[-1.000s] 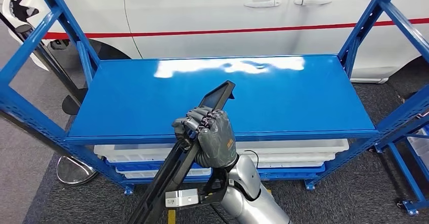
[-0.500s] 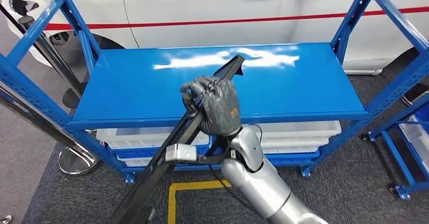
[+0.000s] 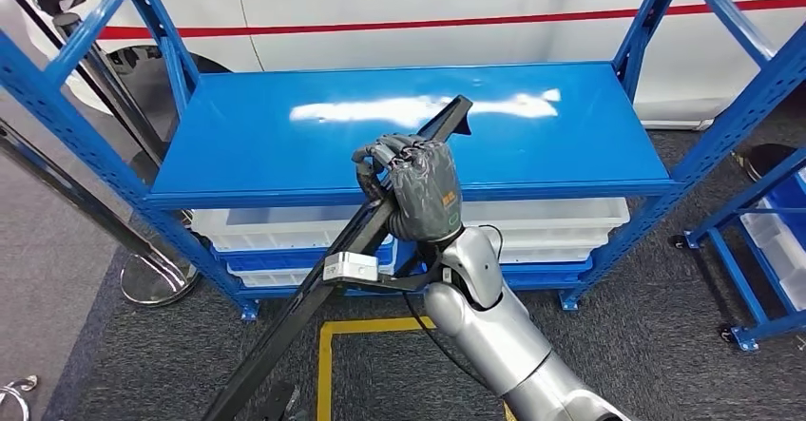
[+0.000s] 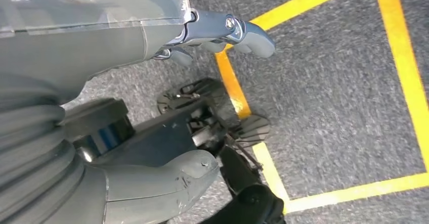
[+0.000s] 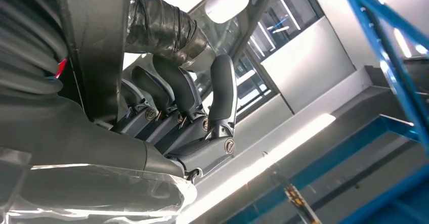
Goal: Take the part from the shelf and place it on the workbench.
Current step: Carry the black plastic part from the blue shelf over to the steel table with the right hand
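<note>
The part (image 3: 314, 297) is a long black strip. It slants from the floor at lower left up over the blue shelf top (image 3: 266, 155), where its upper end (image 3: 456, 115) hangs. My right hand (image 3: 418, 188) grips the part near that end, just above the shelf's front edge. In the right wrist view the dark fingers (image 5: 192, 97) wrap around the black part (image 5: 96, 47). My left hand (image 4: 91, 47) hangs over the grey floor, fingers (image 4: 243, 32) and thumb (image 4: 167, 176) apart, holding nothing.
A white car (image 3: 380, 3) stands close behind the shelf. White trays (image 3: 532, 221) lie on the lower level. Blue uprights (image 3: 656, 22) frame both ends, and another blue rack (image 3: 770, 240) stands to the right. Yellow lines (image 3: 371, 326) mark the floor, and a round stand base (image 3: 157, 278) sits at left.
The camera has shifted, showing more floor. Relative to the shelf, my right hand has carried the part up and farther in over the blue top. Its grip is unchanged.
</note>
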